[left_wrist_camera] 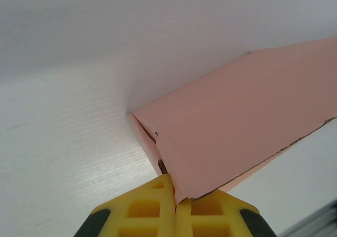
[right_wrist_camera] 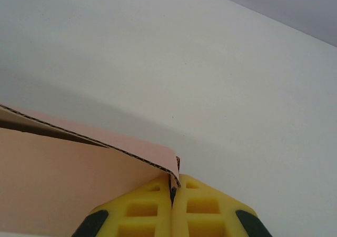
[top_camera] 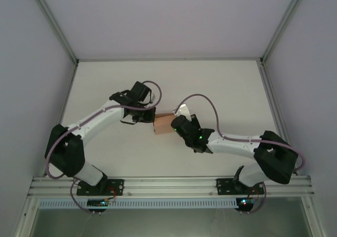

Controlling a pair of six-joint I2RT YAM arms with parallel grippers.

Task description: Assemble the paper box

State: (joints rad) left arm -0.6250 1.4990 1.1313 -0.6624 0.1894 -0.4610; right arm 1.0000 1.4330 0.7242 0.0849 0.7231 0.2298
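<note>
Mid-table, between the two arms, is the box (top_camera: pixel 164 125), and both grippers are on it from opposite sides. Left gripper (left_wrist_camera: pixel 175 194): jaws pressed together, with a thin edge of pink card nipped right at the tips, close to a corner where two panels meet. Right gripper (right_wrist_camera: pixel 172 185): same story, jaws closed on a card edge, with the dark speckled cut edge running off to the left from the pinch. From above, the box reads as a small folded shape, not a flat sheet. It is held up above the white table (top_camera: pixel 221 89).

Why hold it like this? My read is that one pinch on each side gives two anchor points, so the thin card can't swing or buckle while a panel is brought round. A single grip would let it twist. Gripping at the very fingertips also leaves the panels free to hinge.

Judging by the open seam in the left wrist view, closing is not yet done. The risk is that such shallow pinches could slip if the arms pull apart.
</note>
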